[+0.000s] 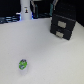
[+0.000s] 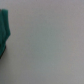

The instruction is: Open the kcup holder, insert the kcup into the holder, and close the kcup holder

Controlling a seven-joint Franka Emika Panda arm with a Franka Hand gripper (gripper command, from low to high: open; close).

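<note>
Gripper fingers we can see at the top of the exterior view, and they are apart. The wrist view gives only a plain pale grey surface, and at one edge of it a blurred teal-green shape. This shape is likely one of the fingers, though it is cut by the border and out of focus.

In the exterior view we see the white table filling most of the picture. The kcup lies on it alone, towards the near side and the exterior view's left, with its green patterned top facing up and a little whitish side under it. Nothing touches it.

The kcup holder stands on the table at the far side, towards the exterior view's right, well apart from the kcup. It is a black box turned a little, so that one corner points to us. On its front we make out two pale rectangular slots, an upper one and a lower one. The picture is too blurred to say whether any drawer is pulled out.

At the far edge, towards the exterior view's left, a tall white post with black marks stands upright, and beside it are dark things, the gripper fingers among them.
</note>
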